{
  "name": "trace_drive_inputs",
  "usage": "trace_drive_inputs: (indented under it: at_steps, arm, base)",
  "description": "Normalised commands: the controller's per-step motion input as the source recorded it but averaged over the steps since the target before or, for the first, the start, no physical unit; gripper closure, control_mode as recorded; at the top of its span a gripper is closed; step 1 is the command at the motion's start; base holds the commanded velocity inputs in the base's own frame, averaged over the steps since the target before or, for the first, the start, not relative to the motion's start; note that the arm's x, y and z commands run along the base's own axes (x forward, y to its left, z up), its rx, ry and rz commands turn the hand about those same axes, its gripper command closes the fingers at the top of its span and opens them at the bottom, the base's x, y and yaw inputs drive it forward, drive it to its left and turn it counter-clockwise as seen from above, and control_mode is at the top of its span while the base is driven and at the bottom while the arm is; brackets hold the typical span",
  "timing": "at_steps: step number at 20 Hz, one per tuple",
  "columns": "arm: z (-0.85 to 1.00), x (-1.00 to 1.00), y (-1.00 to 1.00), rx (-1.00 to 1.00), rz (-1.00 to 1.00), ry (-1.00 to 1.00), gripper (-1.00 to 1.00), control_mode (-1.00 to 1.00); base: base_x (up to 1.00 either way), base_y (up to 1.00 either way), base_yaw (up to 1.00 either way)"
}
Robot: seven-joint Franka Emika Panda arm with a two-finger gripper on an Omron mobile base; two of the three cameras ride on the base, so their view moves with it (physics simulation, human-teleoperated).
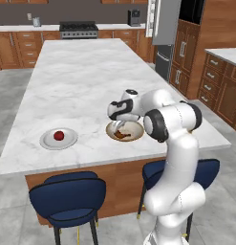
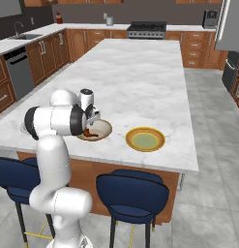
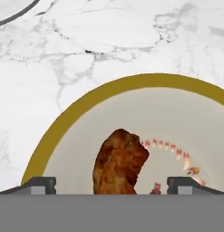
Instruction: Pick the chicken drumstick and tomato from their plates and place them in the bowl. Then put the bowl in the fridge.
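Note:
The chicken drumstick [image 3: 119, 163] lies in the tan-rimmed bowl [image 3: 86, 102], on the island's near side. My gripper [image 3: 112, 186] hangs just over it, open, its fingertips [image 3: 38, 183] standing wide on either side of the meat without touching it. From the base views the gripper [image 1: 118, 125] [image 2: 89, 127] points down into the bowl [image 1: 138, 125] [image 2: 107, 127]. The tomato [image 1: 59, 135] rests on the light grey plate [image 1: 48, 141] to the left. A yellow-rimmed plate [image 2: 159, 140] with nothing on it sits right of the bowl. The grey fridge [image 1: 166, 24] stands beyond the island's far right.
Two blue stools [image 1: 67, 194] [image 1: 205, 170] stand under the island's front edge [image 1: 91, 165]. A stove [image 1: 78, 29] and wooden cabinets line the back wall. A second counter [image 1: 224, 55] is at the right, and a sink counter [image 2: 24, 38] at the left.

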Motion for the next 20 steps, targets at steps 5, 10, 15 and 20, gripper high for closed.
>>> trace_drive_inputs:
  at_steps: [5, 10, 15, 20]
  arm:
    - [0.28, -0.38, 0.45, 0.11, -0.18, -0.06, -1.00, -1.00]
    - [0.01, -0.47, 0.52, 0.06, -0.27, -0.03, -1.00, -1.00]
    - [0.08, -0.27, 0.71, 0.00, -0.15, -0.13, -1.00, -1.00]
    - [0.15, -0.01, 0.92, -0.02, -0.01, -0.12, -1.00, -1.00]
  base:
    - [0.00, 0.00, 0.00]
    - [0.00, 0.00, 0.00]
    - [0.00, 0.00, 0.00]
    - [0.00, 0.00, 0.00]
